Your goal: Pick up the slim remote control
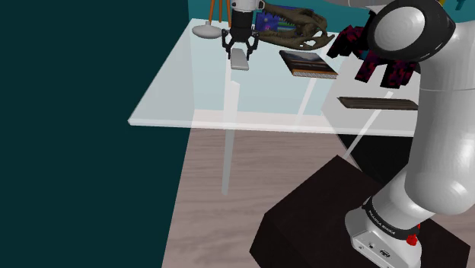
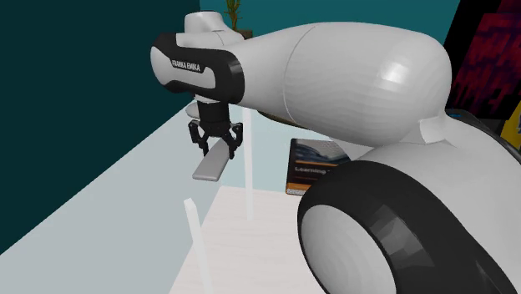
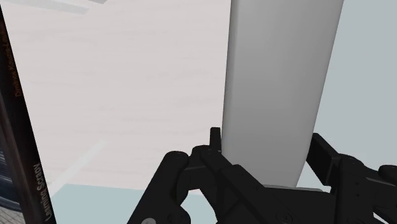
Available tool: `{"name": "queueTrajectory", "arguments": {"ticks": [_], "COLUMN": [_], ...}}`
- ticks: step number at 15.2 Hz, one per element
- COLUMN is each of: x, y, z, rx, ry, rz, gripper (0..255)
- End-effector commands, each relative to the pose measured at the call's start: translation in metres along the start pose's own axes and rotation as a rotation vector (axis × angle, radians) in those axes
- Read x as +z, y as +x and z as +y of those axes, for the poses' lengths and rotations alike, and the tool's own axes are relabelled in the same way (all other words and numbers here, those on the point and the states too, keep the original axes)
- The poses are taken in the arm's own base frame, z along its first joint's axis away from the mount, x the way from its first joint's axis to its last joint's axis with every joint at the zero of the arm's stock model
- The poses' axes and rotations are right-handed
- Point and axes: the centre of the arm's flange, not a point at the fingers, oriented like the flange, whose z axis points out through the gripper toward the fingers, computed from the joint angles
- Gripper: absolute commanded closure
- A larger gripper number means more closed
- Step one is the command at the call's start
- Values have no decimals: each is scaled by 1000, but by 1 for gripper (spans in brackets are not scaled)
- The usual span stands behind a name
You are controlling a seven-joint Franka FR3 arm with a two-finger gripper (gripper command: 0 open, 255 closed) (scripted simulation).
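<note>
Pinches the slim remote control (image 3: 280, 83) across its narrow width with the gripper (image 3: 268, 141), a black finger against each long edge, close to one end of the plain grey slab. Sits low over the glass table (image 1: 183, 99), toward its far side in the shoulder view; cannot tell whether already clear of the glass or resting on it. Best to squeeze firmly and lift straight up, slowly, since a hold so far off the middle probably invites drooping or swivelling at the long free end. Check for tilt before carrying anywhere, and re-grip nearer the centre if needed. Mind the dark book (image 1: 308, 63) near the remote, toward the shoulder view's right, the brown skull-like piece (image 1: 297, 30) behind that, and the small white round base (image 1: 204, 30) on the other side. No apparent obstacle to a vertical rise, judging from here. Avoid swinging sideways toward the book, and stay above the skull-like piece on any retreat.
</note>
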Motion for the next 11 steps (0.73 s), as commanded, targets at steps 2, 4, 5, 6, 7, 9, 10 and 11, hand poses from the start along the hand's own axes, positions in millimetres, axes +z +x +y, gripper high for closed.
{"name": "queueTrajectory", "arguments": {"ticks": [2,4,5,6,7,9,10,11], "x": [0,0,0,0,0,-5,-10,-15], "y": [0,0,0,0,0,0,0,0], "z": [0,0,0,0,0,0,0,0], "rx": [0,0,0,0,0,0,0,0], "ry": [0,0,0,0,0,0,0,0], "rz": [0,0,0,0,0,0,0,0], "gripper": [255,255,255,255,255,255,255,255]}}
